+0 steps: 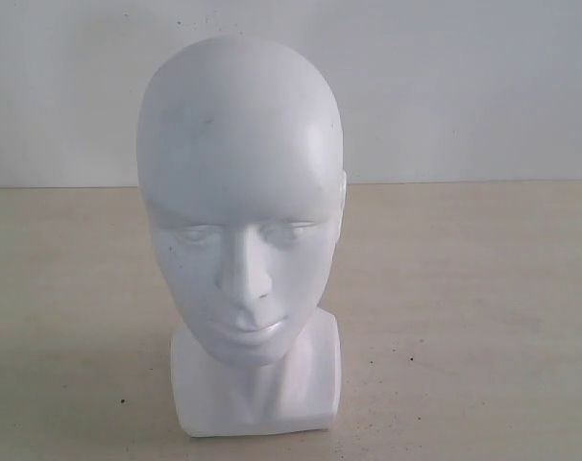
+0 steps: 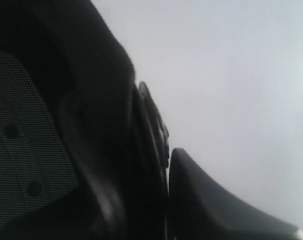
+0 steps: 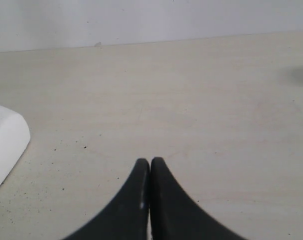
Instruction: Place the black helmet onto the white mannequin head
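Observation:
The white mannequin head [image 1: 241, 211] stands upright on its squarish base in the middle of the exterior view, bare and facing the camera. Neither the helmet nor any gripper shows in that view. The black helmet [image 2: 91, 100] fills much of the left wrist view from very close, with mesh padded lining [image 2: 21, 150] showing inside. My left gripper [image 2: 167, 160] is shut on the helmet's rim; one dark finger [image 2: 201, 200] presses its outside and the other is hidden. My right gripper [image 3: 150, 163] is shut and empty above the table, with a corner of the head's base [image 3: 4, 145] off to one side.
The pale speckled tabletop [image 1: 464, 317] runs back to a plain white wall [image 1: 464, 86]. Behind the helmet, the left wrist view shows only blank pale background [image 2: 241, 75]. A faint dark shadow [image 3: 296, 75] lies on the table in the right wrist view.

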{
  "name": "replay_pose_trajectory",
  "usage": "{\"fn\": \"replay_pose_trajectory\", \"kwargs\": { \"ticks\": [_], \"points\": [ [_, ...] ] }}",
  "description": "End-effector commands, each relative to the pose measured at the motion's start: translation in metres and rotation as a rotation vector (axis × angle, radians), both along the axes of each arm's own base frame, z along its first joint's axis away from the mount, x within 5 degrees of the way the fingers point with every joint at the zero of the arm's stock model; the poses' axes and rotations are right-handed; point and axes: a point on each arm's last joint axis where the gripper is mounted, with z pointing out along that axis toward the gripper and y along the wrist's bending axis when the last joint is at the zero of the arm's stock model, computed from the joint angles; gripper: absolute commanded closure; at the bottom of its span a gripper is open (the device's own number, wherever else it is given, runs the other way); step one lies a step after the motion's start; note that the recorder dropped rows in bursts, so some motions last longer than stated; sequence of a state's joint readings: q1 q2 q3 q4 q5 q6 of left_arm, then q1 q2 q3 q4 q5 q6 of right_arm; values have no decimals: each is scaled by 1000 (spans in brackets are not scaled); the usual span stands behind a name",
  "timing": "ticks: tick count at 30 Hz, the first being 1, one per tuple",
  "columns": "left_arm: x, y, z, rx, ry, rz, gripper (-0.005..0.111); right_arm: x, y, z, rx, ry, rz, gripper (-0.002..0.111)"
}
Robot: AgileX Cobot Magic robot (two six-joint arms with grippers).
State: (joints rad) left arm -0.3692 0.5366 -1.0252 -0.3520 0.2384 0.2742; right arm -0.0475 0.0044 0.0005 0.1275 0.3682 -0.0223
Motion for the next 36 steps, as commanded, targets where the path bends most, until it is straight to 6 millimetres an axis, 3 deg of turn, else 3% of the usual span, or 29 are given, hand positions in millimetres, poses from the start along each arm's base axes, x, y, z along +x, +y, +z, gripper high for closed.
{"fn": "replay_pose_trajectory", "kwargs": {
  "ticks": [1, 9, 19, 24, 28, 31, 34, 36],
  "points": [
    [-5, 10, 9, -82, -116, 71, 102, 0, 0, 1, -9, -17, -3, 108],
    [-9, 10, -17, -256, -250, -12, 102, 0, 0, 1, -9, -17, -3, 108],
    [-21, -5, -63, -492, -300, -414, 102, 0, 0, 1, -9, -17, -3, 108],
    [-27, -11, -62, -560, -323, -620, 102, 0, 0, 1, -9, -17, -3, 108],
    [-6, -24, -62, -645, -253, -786, 102, 0, 0, 1, -9, -17, -3, 108],
    [9, -28, -61, -737, -306, -897, 102, 0, 0, 1, -9, -17, -3, 108],
    [47, -39, -71, -874, -91, -940, 102, 0, 0, 1, -9, -17, -3, 108],
    [55, -42, -69, -895, -64, -947, 102, 0, 0, 1, -9, -17, -3, 108]
  ]
}}
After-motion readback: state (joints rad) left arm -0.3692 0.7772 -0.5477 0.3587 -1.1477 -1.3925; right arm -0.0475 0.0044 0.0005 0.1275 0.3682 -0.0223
